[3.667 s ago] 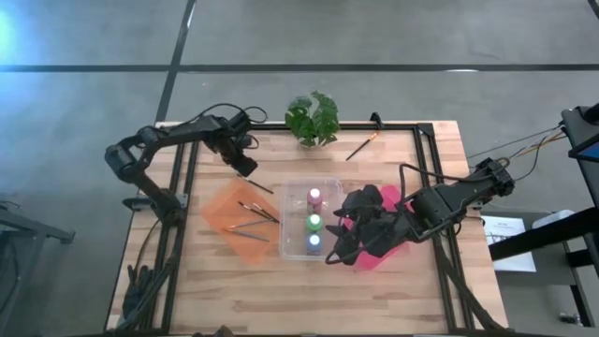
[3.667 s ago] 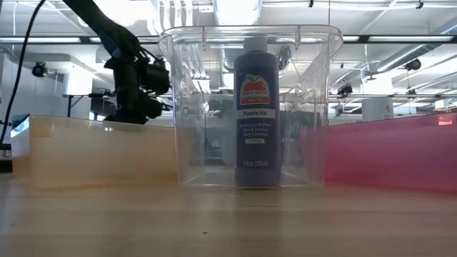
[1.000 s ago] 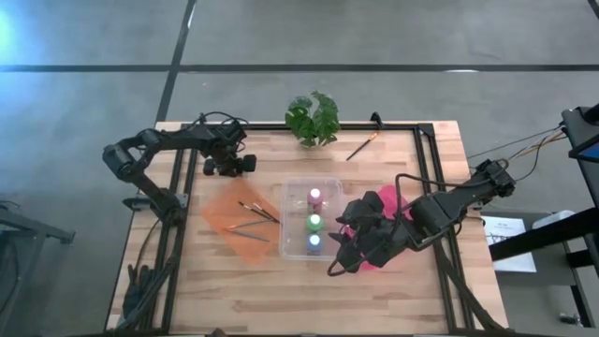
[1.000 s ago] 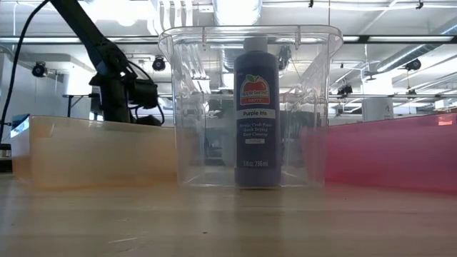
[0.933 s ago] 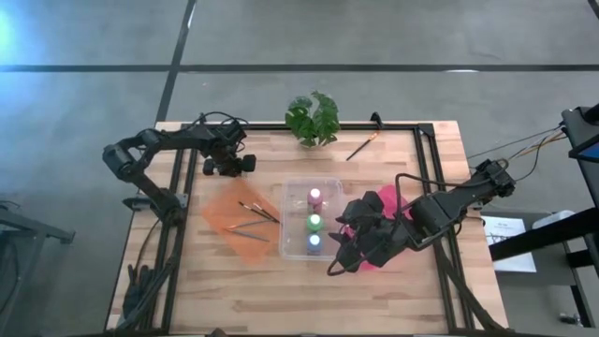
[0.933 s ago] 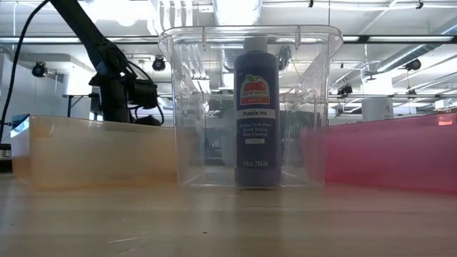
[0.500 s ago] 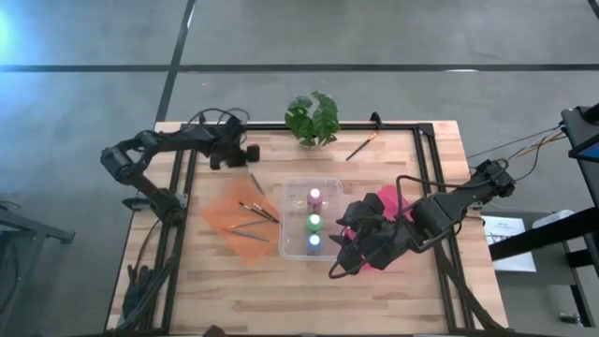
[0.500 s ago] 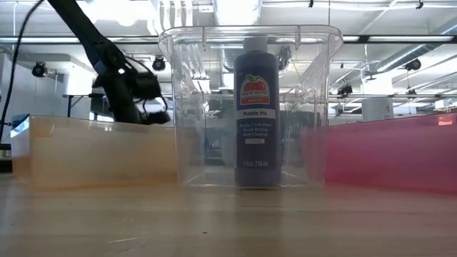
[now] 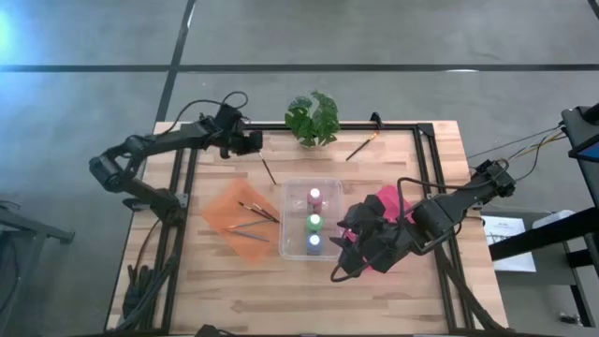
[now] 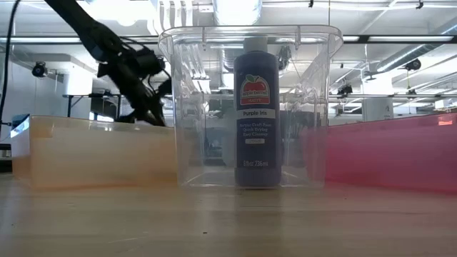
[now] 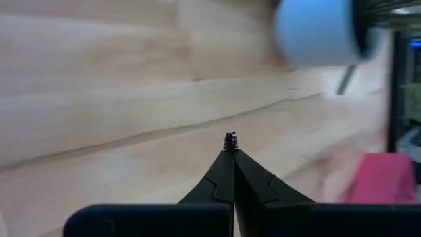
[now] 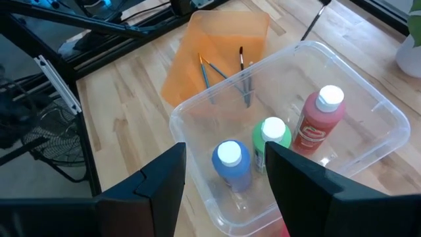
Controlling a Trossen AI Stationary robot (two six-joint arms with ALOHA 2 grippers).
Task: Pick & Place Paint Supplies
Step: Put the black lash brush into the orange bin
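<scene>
Your right gripper (image 9: 344,265) hangs half open just beside the clear bin (image 9: 290,251), which holds three paint bottles: pink (image 9: 314,197), green (image 9: 314,223) and blue (image 9: 314,242). Beyond the bin, four brushes (image 9: 255,217) lie on the orange tray (image 9: 217,212). Your left gripper (image 9: 255,142) is pinched closed, with one brush (image 9: 269,171) held in its fingers. Another brush (image 9: 360,147) lies farther off.

The left gripper (image 9: 255,142) hovers at the bench's (image 9: 234,271) far left corner, with a thin paintbrush (image 9: 269,170) held in its fingers; four paintbrushes (image 9: 255,217) lie on the orange mat (image 9: 225,208). The clear bin (image 9: 292,220) holds pink, green and blue bottles (image 9: 314,221); the right gripper (image 9: 344,267) sits beside the bin, over the pink mat (image 9: 386,201).
</scene>
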